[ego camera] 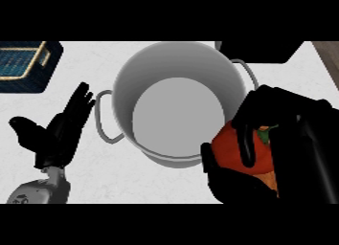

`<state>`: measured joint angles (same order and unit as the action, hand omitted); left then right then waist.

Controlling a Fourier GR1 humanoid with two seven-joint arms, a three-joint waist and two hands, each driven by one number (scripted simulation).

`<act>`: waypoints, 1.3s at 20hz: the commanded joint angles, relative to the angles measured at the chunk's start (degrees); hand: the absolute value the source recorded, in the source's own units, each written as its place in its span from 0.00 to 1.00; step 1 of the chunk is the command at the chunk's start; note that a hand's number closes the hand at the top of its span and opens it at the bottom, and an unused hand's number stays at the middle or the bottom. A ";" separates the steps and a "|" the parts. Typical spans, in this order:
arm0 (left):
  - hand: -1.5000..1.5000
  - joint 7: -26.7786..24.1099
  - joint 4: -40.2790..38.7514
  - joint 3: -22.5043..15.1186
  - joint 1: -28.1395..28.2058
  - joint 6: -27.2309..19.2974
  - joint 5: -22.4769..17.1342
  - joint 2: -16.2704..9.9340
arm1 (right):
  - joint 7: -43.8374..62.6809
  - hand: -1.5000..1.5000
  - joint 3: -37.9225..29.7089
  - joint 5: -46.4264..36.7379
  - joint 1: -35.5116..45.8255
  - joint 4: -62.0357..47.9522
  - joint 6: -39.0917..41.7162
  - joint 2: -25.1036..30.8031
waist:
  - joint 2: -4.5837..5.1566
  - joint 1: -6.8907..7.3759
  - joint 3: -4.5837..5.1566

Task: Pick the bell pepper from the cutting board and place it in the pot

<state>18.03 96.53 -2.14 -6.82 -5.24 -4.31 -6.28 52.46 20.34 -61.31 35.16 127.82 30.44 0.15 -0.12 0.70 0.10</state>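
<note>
pepper [237,149], red with green stem, held in right hand [285,143], fingers curled round it, at the pot's [141,72] right rim. left hand [59,129] rests spread beside pot's left handle. dark basket [20,62] at far left.

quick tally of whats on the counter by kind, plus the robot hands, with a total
pot: 1
bell pepper: 1, red, held in the right robot hand beside the pot's rim
basket: 1, dark blue, at the far left
dark object at the top edge: 1, kind unclear
robot hands: 2, the left robot hand open and resting left of the pot
total: 6
</note>
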 commanded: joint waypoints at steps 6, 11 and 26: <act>0.50 -3.42 -1.90 1.01 0.28 1.19 -0.19 0.00 | 6.11 1.00 -8.32 7.21 15.77 -20.30 -4.93 -0.13 | 0.28 0.11 -0.02; 0.50 -1.25 -2.32 1.64 -0.76 1.68 -0.40 -0.48 | 5.96 1.00 -2.68 6.63 14.90 -29.26 -14.05 -0.14 | 0.16 0.09 -0.07; 0.50 -1.63 -3.20 1.19 -0.87 1.06 0.88 0.57 | 3.97 0.00 -1.15 27.30 11.86 -46.64 -35.92 -0.14 | 0.28 0.31 -0.08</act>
<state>19.52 96.00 -2.04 -8.74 -4.93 -3.45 -5.31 54.73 18.13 -40.00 47.50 81.60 0.74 0.08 0.22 1.29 0.00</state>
